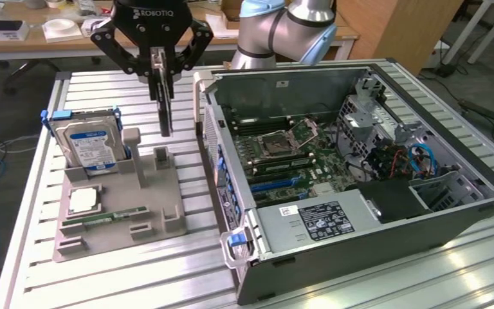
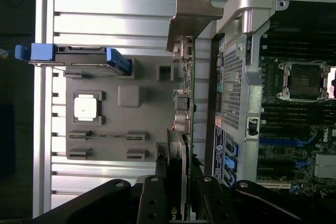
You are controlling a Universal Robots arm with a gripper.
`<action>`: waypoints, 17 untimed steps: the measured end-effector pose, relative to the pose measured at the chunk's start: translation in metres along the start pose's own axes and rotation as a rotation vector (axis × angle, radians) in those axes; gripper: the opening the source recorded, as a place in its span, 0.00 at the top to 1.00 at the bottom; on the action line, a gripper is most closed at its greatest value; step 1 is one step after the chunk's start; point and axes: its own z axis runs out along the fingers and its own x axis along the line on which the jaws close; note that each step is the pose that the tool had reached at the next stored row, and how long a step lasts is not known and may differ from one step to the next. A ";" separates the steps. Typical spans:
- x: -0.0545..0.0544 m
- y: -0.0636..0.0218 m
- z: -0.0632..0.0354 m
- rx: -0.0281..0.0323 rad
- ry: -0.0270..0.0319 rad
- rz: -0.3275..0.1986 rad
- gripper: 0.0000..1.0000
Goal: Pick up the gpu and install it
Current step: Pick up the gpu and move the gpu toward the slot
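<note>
The gpu [image 1: 164, 109] hangs edge-on as a thin dark card, and my gripper [image 1: 162, 71] is shut on its upper part. Its lower end sits a little above the grey holder tray [image 1: 157, 193], just beside the open computer case [image 1: 359, 161]. In the wrist view the gpu [image 2: 187, 93] runs lengthwise from between my gripper [image 2: 178, 182] to its metal bracket [image 2: 194, 14], between the tray [image 2: 142, 129] and the case wall [image 2: 231, 77]. The motherboard [image 1: 290, 154] lies exposed inside the case.
A blue-and-white-labelled hard drive [image 1: 92, 145] stands upright in the tray's far corner. A square processor chip [image 1: 84, 201] and a green memory stick [image 1: 105, 217] lie in the tray. The ribbed metal table [image 1: 144, 277] carries all of this. Desks stand behind.
</note>
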 end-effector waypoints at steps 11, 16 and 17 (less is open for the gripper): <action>-0.011 -0.0003 -0.0001 0.0001 0.0001 0.000 0.73; -0.017 -0.0004 -0.0002 0.0000 0.0001 0.000 0.73; -0.018 -0.0004 -0.0003 0.0001 0.0001 0.000 0.73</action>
